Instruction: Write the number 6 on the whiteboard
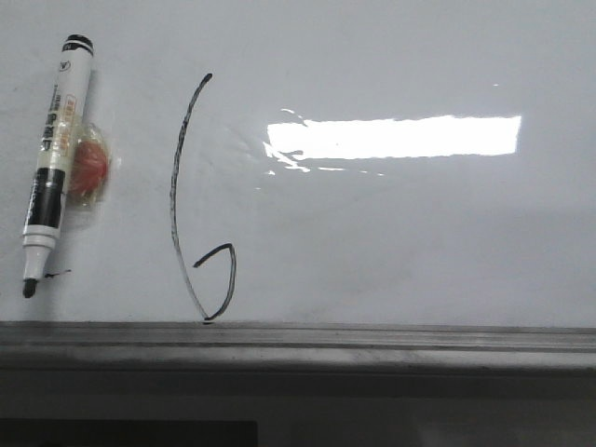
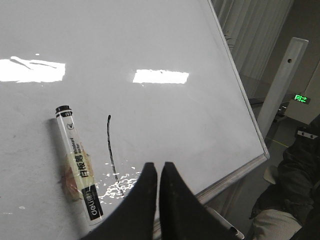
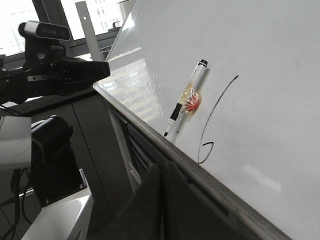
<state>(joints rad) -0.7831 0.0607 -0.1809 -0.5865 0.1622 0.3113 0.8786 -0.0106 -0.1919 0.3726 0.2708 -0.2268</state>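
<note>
The number 6 (image 1: 172,200) is a thin black line on the whiteboard (image 1: 400,233), a tall curved stroke with a small angular loop just above the grey rail (image 1: 372,337). Its upper stroke shows in the left wrist view (image 2: 110,145), and all of it in the right wrist view (image 3: 208,117). A black-and-white marker (image 1: 56,149) lies uncapped on the board left of the 6, tip towards the rail. My left gripper (image 2: 160,167) is shut and empty off the board beyond its left edge. My right gripper (image 3: 162,167) is shut and empty, off the board below the rail. Neither gripper shows in the front view.
A red lump under clear tape (image 1: 90,166) sits on the marker's side. A tiny black smudge (image 1: 58,274) lies by the marker tip. A bright rectangle of light (image 1: 396,137) reflects right of the 6. The left arm with its camera (image 3: 50,75) shows beyond the board's corner.
</note>
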